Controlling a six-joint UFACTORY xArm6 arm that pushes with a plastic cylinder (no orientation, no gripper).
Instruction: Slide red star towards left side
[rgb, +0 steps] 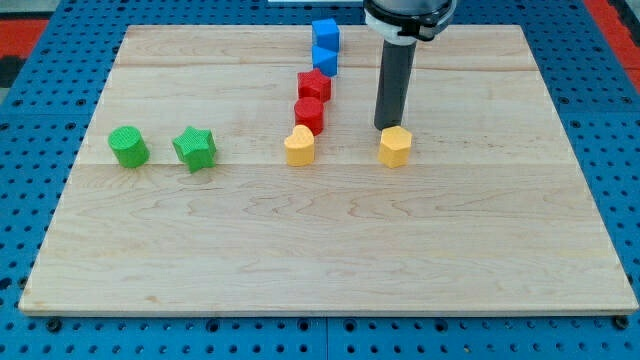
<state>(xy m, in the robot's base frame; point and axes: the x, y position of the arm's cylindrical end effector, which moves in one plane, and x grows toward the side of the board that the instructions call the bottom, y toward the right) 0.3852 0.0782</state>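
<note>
wooden board (330, 250), blue pegboard (40, 100) surround

Straight dark rod (392, 90) (black-and-white collar above).

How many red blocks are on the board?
2. The red star lies just above the other red block, left of my tip. Neither seems hidden.

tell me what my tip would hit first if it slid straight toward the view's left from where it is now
Probably the lower red block. My tip sits just above the yellow hexagon-like block, and a straight leftward line looks free until that red block, though it might pass between it and the yellow block below it.
</note>
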